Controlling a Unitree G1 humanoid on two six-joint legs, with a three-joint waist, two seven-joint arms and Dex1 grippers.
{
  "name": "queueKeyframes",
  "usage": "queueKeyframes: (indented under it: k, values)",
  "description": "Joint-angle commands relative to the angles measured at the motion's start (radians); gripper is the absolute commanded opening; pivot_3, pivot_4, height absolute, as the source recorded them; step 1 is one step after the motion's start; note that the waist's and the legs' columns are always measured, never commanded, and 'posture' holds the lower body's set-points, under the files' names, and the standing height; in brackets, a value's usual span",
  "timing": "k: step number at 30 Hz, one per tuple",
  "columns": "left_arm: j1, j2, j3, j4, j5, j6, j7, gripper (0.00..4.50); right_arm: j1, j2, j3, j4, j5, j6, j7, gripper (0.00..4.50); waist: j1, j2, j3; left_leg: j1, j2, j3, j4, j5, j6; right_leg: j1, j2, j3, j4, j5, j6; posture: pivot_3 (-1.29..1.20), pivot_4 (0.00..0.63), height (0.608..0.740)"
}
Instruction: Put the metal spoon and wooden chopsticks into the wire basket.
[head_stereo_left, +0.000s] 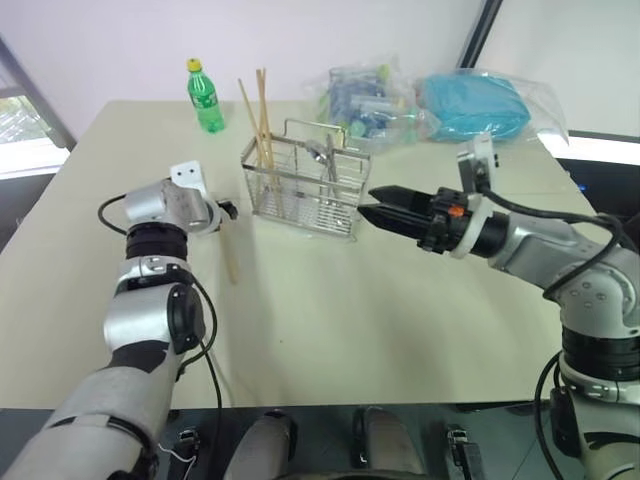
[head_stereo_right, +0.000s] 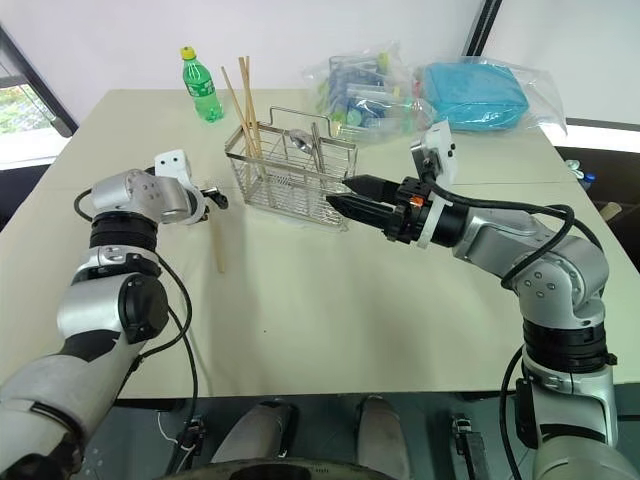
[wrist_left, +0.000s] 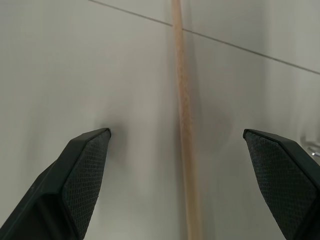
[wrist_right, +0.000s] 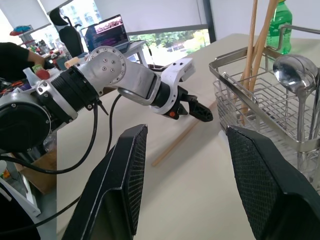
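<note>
The wire basket stands at the table's middle back. Three wooden chopsticks lean upright in its left end, and the metal spoon stands bowl-up in another compartment. A fourth chopstick lies flat on the table left of the basket. My left gripper points down over this loose chopstick, open, with the stick running between its fingers and untouched. Just right of the basket my right gripper hovers level, open and empty, aimed at the basket.
A green bottle stands behind the basket on the left. Clear plastic bags and a teal bag lie at the back right. Bare tabletop stretches toward the front edge.
</note>
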Motion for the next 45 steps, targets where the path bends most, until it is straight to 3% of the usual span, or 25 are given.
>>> queueKeyframes:
  k: [1, 8, 9, 17, 22, 29, 34, 44, 45]
  values:
    - [-0.032, -0.014, -0.003, 0.086, 0.001, -0.046, -0.042, 3.70, -0.003, 0.008, -0.035, -0.034, 0.021, -0.008, -0.012, 2.58, 0.000, 0.000, 0.000, 0.000, 0.000, 0.000, 0.000, 0.000, 0.000, 0.000, 0.000, 0.000, 0.000, 0.000, 0.000, 0.00, 0.150, 0.725]
    - [-0.077, 0.002, 0.015, 0.157, 0.007, -0.128, -0.023, 0.24, 0.003, 0.008, -0.041, -0.037, 0.019, -0.014, -0.018, 2.58, 0.000, 0.000, 0.000, 0.000, -0.001, 0.000, 0.001, 0.000, 0.000, 0.001, 0.000, 0.000, 0.000, 0.000, 0.000, 0.00, 0.150, 0.725]
    - [-0.078, 0.007, 0.016, 0.156, 0.011, -0.157, -0.012, 0.08, 0.003, 0.007, -0.042, -0.037, 0.019, -0.014, -0.017, 2.58, -0.001, 0.000, 0.000, 0.000, -0.001, 0.000, 0.000, 0.000, 0.000, 0.000, 0.000, 0.000, 0.000, 0.000, 0.000, 0.00, 0.150, 0.725]
    - [-0.126, 0.101, -0.017, 0.104, 0.095, -0.700, -0.007, 0.08, -0.006, -0.001, -0.048, -0.028, 0.018, -0.011, -0.009, 2.58, -0.009, -0.001, 0.001, -0.002, 0.002, 0.002, -0.001, 0.000, -0.001, -0.004, 0.000, 0.000, 0.000, 0.000, 0.000, 0.00, 0.150, 0.725]
    - [-0.206, 0.101, 0.051, 0.010, -0.011, -0.929, -0.123, 0.08, -0.010, -0.009, -0.053, -0.027, 0.024, 0.001, -0.006, 2.58, 0.002, -0.002, 0.001, -0.002, 0.001, 0.002, -0.001, 0.000, 0.000, -0.002, -0.001, 0.000, 0.000, 0.000, 0.000, 0.00, 0.150, 0.725]
    - [-0.285, 0.007, 0.116, -0.143, -0.236, -0.841, -0.332, 0.08, -0.020, -0.013, -0.053, -0.026, 0.027, 0.012, -0.004, 2.58, -0.004, -0.001, 0.000, -0.009, 0.000, -0.001, 0.004, 0.000, 0.001, -0.004, -0.001, -0.002, -0.001, 0.002, 0.002, 0.00, 0.150, 0.725]
    - [-0.186, -0.058, -0.011, -0.257, -0.181, -0.818, -0.437, 0.08, -0.009, -0.011, -0.060, -0.037, 0.029, 0.011, -0.014, 2.58, -0.011, 0.000, -0.001, -0.004, 0.000, 0.001, 0.002, 0.000, 0.001, -0.002, 0.000, -0.002, 0.000, 0.002, 0.002, 0.00, 0.150, 0.725]
    - [-0.021, -0.095, -0.166, -0.331, -0.055, -0.909, -0.518, 0.08, 0.011, -0.018, -0.086, -0.049, 0.049, 0.010, -0.041, 2.58, -0.012, 0.000, 0.000, -0.005, 0.000, 0.000, 0.002, 0.000, 0.001, -0.003, 0.000, -0.002, 0.000, 0.002, 0.002, 0.00, 0.150, 0.725]
    - [-0.006, -0.104, -0.170, -0.337, -0.053, -0.916, -0.519, 0.38, 0.011, -0.017, -0.087, -0.050, 0.051, 0.010, -0.043, 2.58, -0.010, 0.000, 0.000, -0.005, 0.000, 0.001, 0.001, 0.000, 0.001, -0.003, 0.000, -0.002, 0.000, 0.002, 0.002, 0.00, 0.150, 0.725]
